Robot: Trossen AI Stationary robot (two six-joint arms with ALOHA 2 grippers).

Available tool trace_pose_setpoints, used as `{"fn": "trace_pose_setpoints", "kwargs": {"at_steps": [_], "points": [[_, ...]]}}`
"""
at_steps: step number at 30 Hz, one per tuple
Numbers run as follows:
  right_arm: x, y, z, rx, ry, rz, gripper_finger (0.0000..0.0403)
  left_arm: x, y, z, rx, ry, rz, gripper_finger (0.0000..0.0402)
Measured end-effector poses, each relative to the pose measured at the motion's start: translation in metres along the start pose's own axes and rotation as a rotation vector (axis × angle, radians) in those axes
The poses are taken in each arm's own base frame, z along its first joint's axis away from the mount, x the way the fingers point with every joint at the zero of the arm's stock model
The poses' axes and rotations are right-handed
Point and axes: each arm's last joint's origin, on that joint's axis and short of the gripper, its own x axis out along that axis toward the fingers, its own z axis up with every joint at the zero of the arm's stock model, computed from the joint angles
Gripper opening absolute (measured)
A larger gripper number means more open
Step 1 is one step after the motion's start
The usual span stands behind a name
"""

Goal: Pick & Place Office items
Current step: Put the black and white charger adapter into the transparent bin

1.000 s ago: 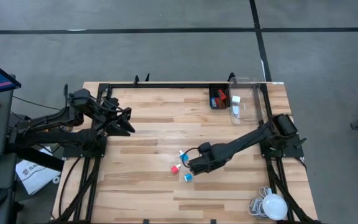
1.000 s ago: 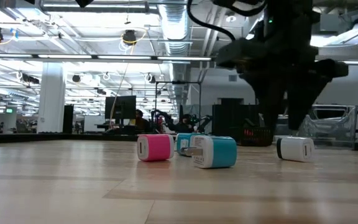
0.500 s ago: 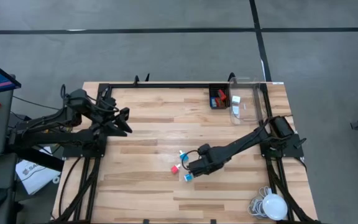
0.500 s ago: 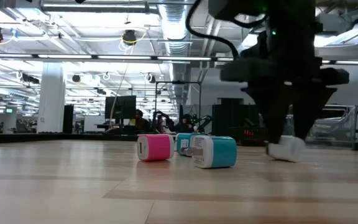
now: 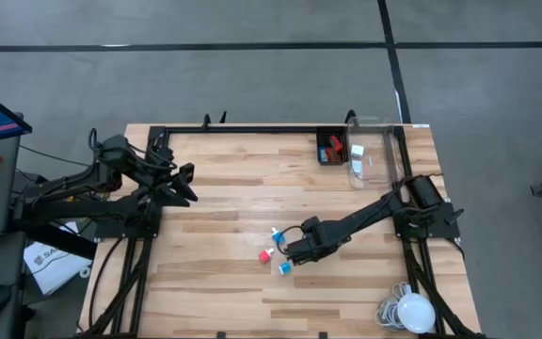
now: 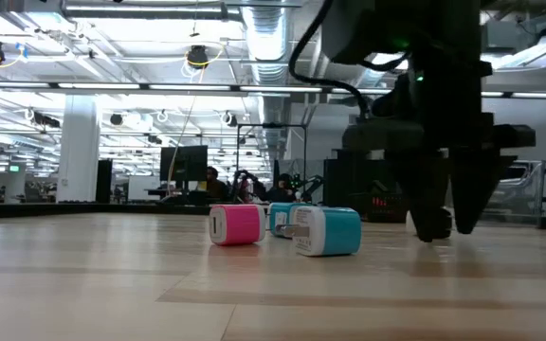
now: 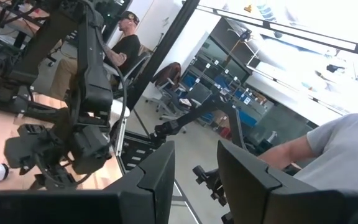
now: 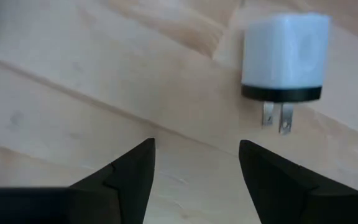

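Observation:
My right gripper (image 5: 293, 250) is open and points down at mid-table, its fingertips just above the wood (image 6: 441, 225). In the right wrist view a white charger block (image 8: 284, 58) with a black face and two prongs lies flat on the table beyond the open gripper (image 8: 194, 167), not between its fingers. The fingers hide the block in the low view. A pink block (image 6: 235, 225) and two light blue blocks (image 6: 328, 231) (image 6: 281, 216) lie on the table to the left of the gripper (image 5: 265, 255) (image 5: 284, 267) (image 5: 276, 233). My left gripper (image 5: 188, 184) waits mostly shut above the table's left part (image 7: 194, 174).
A small black tray (image 5: 330, 149) holding red and blue pieces sits at the far edge, beside a clear bin (image 5: 370, 160). A white ball lamp (image 5: 414, 311) with its cable lies at the near right corner. Bare wood (image 5: 215, 282) stretches left and near of the blocks.
My right gripper has come down toward the table at the white block, which showed beside it in the low view a second ago and is now hidden behind its fingers. My left arm has hardly moved.

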Motion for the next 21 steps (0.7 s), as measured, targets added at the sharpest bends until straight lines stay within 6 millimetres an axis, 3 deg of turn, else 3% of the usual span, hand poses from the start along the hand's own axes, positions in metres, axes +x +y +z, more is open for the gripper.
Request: {"fn": "trace_pose_setpoints", "kwargs": {"at_steps": [9,16,21], "points": [[-0.029,0.005,0.005,0.172,-0.071,0.09,0.0229,0.0,0.0,0.0,-0.008,-0.004,0.0,0.0117],[-0.029,-0.003,0.007,0.17,-0.099,0.007,0.0251,0.0,-0.001,0.001,0.0,-0.01,-0.004,0.0117],[-0.028,-0.016,0.03,0.132,-0.114,-0.088,0.0262,0.0,-0.001,0.001,0.001,-0.009,-0.004,0.0117]]}}
